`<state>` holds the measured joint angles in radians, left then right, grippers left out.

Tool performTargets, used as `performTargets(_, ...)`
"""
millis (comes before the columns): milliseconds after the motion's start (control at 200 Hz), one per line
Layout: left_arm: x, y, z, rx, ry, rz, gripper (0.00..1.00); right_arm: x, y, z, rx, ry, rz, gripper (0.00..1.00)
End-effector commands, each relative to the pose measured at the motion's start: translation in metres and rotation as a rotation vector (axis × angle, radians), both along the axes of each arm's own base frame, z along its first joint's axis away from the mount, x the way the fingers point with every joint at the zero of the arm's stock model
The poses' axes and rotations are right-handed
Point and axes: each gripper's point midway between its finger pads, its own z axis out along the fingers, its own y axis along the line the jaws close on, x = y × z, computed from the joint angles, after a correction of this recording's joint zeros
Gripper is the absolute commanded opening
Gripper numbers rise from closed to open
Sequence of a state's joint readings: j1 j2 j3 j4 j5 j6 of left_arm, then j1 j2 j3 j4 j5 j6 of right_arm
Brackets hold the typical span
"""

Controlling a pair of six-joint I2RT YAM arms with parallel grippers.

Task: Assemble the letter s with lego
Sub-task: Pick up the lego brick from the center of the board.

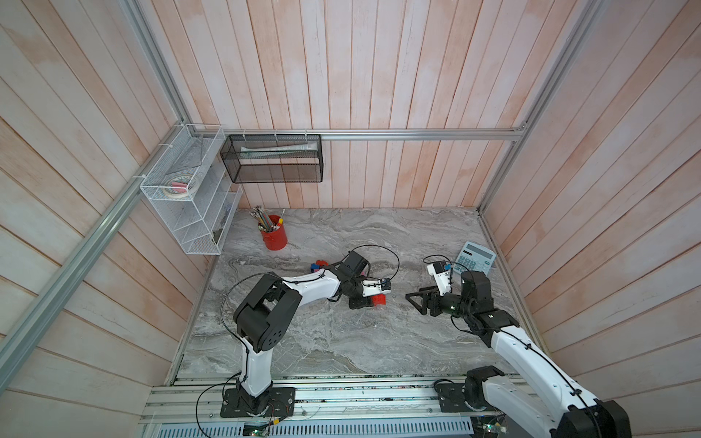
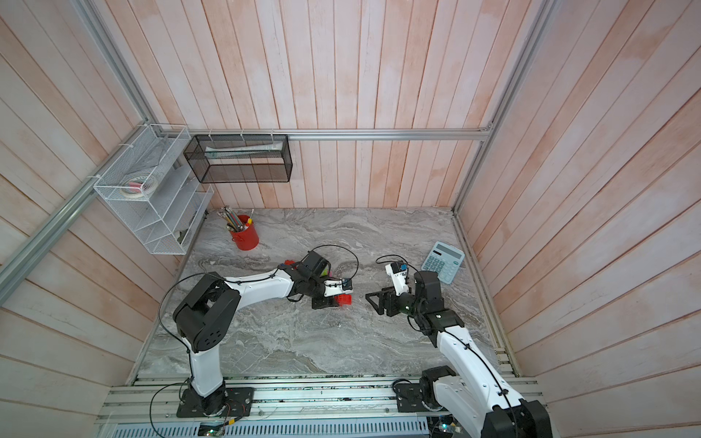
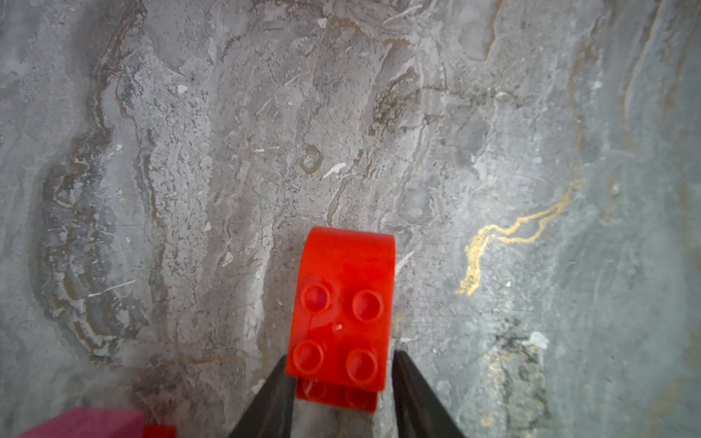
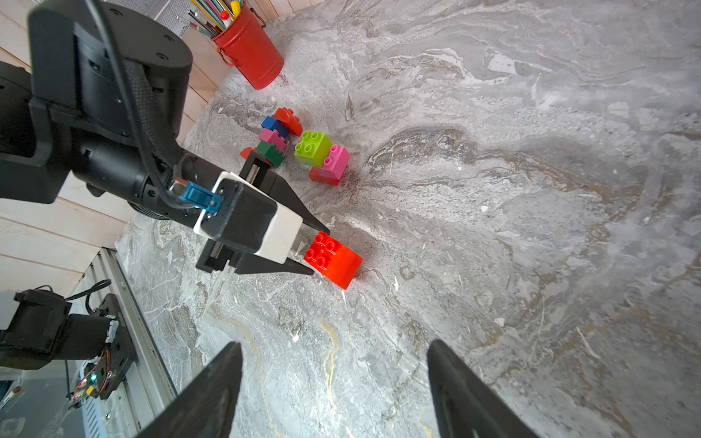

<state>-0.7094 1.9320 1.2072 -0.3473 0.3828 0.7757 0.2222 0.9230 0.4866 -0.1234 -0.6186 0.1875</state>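
Note:
A red lego brick (image 3: pixel 341 303) stands on the marble table (image 1: pixel 303 341), studs facing up. The jaws of the left gripper are closing on both of its sides. In both top views the brick (image 1: pixel 378 299) (image 2: pixel 344 299) sits at the table's middle. The right wrist view shows the other lego in a loose pile behind it: a lime brick (image 4: pixel 313 148), a pink brick (image 4: pixel 335 161), a blue brick (image 4: pixel 273 125), a dark green brick (image 4: pixel 271 151) and more red ones. My right gripper (image 4: pixel 334 343) (image 1: pixel 413 301) hangs open and empty, to the right of the red brick.
A red cup of pencils (image 1: pixel 274 237) stands at the back left of the table. A calculator (image 1: pixel 476 258) lies at the right edge, behind the right arm. A white wire rack (image 1: pixel 189 197) and a black mesh basket (image 1: pixel 273 159) hang on the walls.

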Motion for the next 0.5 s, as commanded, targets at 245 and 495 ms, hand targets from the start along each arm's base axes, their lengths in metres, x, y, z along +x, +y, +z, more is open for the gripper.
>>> performTargets(245, 0.0000, 0.0011, -0.0095, 0.046, 0.029, 0.011, 0.37, -0.0009, -0.0024, -0.0015, 0.010, -0.009, 0.028, 0.78)
performTargets(495, 0.0011, 0.0007, -0.0025, 0.047, 0.033, 0.026, 0.33, 0.0010, 0.0010, -0.0001, 0.058, -0.001, 0.020, 0.78)
